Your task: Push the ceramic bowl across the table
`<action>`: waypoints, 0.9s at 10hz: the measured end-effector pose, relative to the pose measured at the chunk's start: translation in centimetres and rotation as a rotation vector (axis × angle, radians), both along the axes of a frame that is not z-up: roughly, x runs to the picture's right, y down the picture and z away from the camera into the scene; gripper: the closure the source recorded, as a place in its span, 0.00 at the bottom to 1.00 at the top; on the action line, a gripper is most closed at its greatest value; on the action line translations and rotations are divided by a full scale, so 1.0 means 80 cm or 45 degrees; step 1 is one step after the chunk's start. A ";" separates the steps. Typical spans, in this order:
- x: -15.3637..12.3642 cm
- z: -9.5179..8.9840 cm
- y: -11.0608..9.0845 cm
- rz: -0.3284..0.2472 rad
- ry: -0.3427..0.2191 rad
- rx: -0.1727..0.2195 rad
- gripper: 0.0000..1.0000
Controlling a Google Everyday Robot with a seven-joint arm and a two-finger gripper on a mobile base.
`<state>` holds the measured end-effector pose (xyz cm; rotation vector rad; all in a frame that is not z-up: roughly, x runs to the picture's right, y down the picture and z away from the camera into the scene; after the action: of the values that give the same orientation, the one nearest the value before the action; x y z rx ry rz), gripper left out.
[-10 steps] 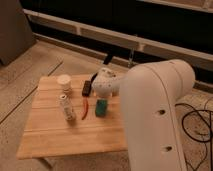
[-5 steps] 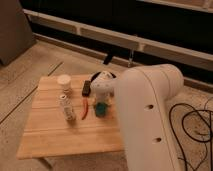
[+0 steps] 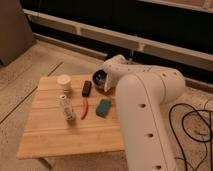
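The gripper (image 3: 108,83) is hanging low at the far edge of the table (image 3: 55,142), toward its far right corner, mostly hidden by the arm's own white wrist. Whether it is open or closed I cannot tell, and nothing is showing as held. It is sitting right at the ceramic bowl (image 3: 98,79), on the bowl's right side. Whether it is touching the rim or only just beside it is not clear.

The bowl is resting close to the far edge. A flat black block (image 3: 87,88) is lying just to its left, and a cream cup (image 3: 64,81) is standing farther left along the same edge. Nearer the middle, a green sponge (image 3: 104,107), a red pepper-like piece (image 3: 84,108) and a small clear bottle (image 3: 66,107) are in a row.

Judging from this, the arm is setting up contact for the push, or just beginning it. The next move is calling for a low, steady sweep with the gripper kept against the bowl's side. A leftward push is likely to run the bowl into the black block, so the direction needs care.
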<state>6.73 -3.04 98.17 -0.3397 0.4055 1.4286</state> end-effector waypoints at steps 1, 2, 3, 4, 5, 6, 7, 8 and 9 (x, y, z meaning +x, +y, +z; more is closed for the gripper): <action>-0.017 0.012 -0.025 -0.107 -0.032 0.042 0.35; -0.032 0.021 -0.031 -0.160 -0.070 0.055 0.35; -0.049 0.032 -0.031 -0.198 -0.111 0.060 0.35; -0.061 0.042 -0.028 -0.228 -0.135 0.059 0.35; -0.069 0.046 -0.029 -0.255 -0.136 0.071 0.35; -0.071 0.045 -0.035 -0.273 -0.123 0.094 0.35; -0.070 0.029 -0.058 -0.303 -0.076 0.177 0.35; -0.069 0.015 -0.073 -0.315 -0.048 0.232 0.35; -0.069 -0.007 -0.088 -0.327 -0.019 0.302 0.35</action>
<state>1.17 -10.11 97.62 -0.1017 0.2537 1.2062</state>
